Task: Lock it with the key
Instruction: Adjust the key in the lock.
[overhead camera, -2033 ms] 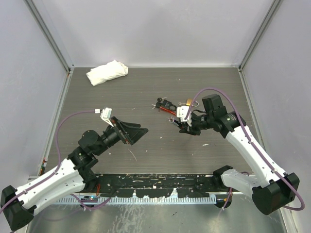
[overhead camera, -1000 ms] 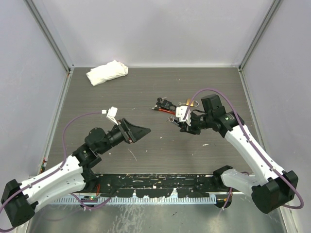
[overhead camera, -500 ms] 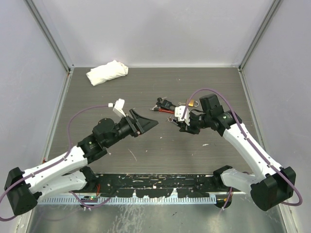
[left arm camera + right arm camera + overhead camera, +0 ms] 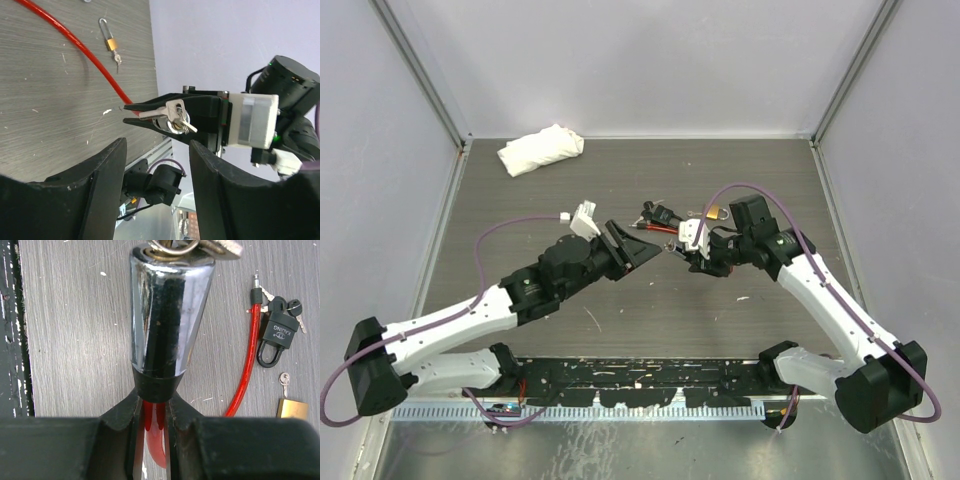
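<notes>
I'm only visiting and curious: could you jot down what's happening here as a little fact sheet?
Right gripper: clamped on the chrome lock, at the end where the red cable enters
Keys: sitting in the lock's other end
Left gripper: open, pointed at the keys
Table: black padlock, brass padlock, white cloth

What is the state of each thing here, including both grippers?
Left gripper: open, empty.
Right gripper: shut on the cable lock.
Cable lock: held off the table, keys at its end, cable tip not plugged in.
Black padlock: shackle shut, keys in it.
Brass padlock: lying flat, shackle unclear.
Cloth: crumpled.
</notes>
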### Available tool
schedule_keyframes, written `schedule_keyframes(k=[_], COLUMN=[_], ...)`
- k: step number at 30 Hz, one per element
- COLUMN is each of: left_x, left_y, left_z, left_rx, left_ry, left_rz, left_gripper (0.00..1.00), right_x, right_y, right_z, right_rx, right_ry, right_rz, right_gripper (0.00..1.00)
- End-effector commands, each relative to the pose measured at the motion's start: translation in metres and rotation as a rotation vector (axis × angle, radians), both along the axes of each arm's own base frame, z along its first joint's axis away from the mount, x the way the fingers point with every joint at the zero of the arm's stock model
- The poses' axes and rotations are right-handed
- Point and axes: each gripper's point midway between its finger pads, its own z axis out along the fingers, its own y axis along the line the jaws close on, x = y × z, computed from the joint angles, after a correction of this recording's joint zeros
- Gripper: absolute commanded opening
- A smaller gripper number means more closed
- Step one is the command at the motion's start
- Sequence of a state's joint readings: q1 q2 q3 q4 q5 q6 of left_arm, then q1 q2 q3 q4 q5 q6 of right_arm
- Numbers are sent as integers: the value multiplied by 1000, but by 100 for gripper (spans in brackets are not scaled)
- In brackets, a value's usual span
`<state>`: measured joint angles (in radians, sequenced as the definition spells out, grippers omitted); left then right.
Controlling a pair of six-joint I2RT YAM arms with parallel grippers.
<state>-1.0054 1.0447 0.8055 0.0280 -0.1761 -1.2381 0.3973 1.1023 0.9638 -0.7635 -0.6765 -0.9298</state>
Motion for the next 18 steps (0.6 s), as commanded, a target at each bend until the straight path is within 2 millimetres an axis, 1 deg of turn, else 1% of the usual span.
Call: schedule_keyframes(k=[1, 6, 9, 15, 18], left_x=[8, 12, 14, 15, 14], left_y=[-11, -14, -15, -26, -31], left_z=[38, 44, 43, 40, 41], left_rx=[-93, -99, -97, -105, -111], left_ry=[-28, -34, -33, -15, -12], left_rz=[20, 33, 42, 15, 0], left_gripper=[54, 55, 55, 54, 51], right_x=[13, 11, 11, 11, 10], right_y=[3, 3, 3, 3, 3], right_z=[7, 4, 4, 4, 4], right_rx=[14, 12, 10, 12, 11], right_ry=[-86, -82, -84, -88, -87], right_rz=[3, 6, 6, 8, 6], right_gripper=[1, 1, 1, 1, 1])
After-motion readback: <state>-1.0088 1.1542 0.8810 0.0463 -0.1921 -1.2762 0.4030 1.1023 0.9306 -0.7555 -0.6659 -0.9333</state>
